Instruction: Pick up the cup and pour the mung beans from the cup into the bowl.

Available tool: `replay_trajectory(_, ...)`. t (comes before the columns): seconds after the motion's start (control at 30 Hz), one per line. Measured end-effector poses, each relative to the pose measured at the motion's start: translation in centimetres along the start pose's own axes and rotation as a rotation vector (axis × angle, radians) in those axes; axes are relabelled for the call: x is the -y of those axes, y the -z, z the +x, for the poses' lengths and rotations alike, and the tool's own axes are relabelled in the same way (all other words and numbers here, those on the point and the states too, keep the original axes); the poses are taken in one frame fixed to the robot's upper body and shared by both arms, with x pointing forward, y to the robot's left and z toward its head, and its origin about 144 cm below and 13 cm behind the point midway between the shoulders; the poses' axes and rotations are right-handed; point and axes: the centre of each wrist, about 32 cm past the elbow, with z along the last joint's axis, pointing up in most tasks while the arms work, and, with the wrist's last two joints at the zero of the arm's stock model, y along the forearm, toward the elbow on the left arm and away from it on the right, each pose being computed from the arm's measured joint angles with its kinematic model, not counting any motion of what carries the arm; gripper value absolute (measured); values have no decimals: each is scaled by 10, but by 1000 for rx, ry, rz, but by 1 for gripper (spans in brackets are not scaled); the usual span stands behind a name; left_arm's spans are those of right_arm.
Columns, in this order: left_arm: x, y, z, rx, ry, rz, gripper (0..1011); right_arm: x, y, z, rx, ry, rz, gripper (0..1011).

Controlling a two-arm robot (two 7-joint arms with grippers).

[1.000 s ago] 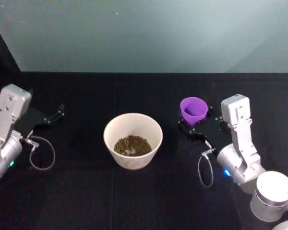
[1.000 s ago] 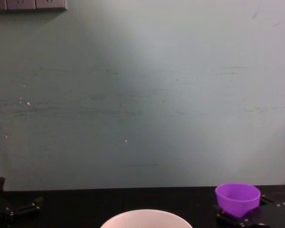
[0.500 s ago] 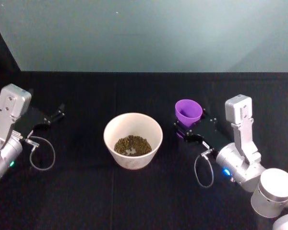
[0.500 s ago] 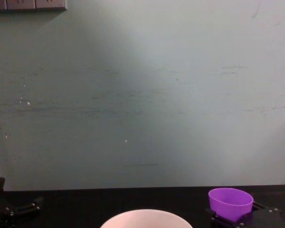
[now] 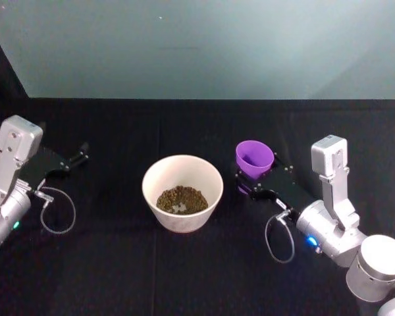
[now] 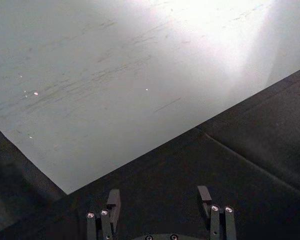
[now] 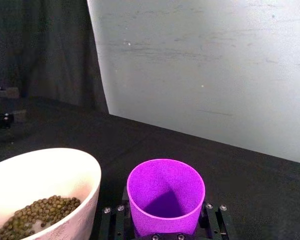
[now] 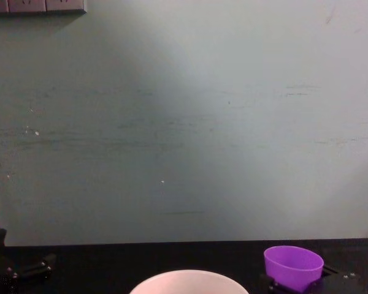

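The right gripper (image 5: 253, 179) clamps the purple cup (image 5: 254, 158) upright and empty-looking, just beside the bowl (image 5: 182, 192) of beans to its left — a low sideways swing could clip the rim. The left gripper (image 5: 76, 158) sits parked, fingers apart.

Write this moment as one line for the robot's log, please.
right gripper: shut on cup, upright beside bowl | cup: looks empty | bowl: holds mung beans | left gripper: open, parked
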Motion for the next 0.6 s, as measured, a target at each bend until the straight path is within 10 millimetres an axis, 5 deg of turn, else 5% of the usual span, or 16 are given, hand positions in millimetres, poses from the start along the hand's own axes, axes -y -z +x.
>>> replay_trajectory(0.6,0,0,0,0,0,0,1000,6,6,-3,-2,-1,-20,726)
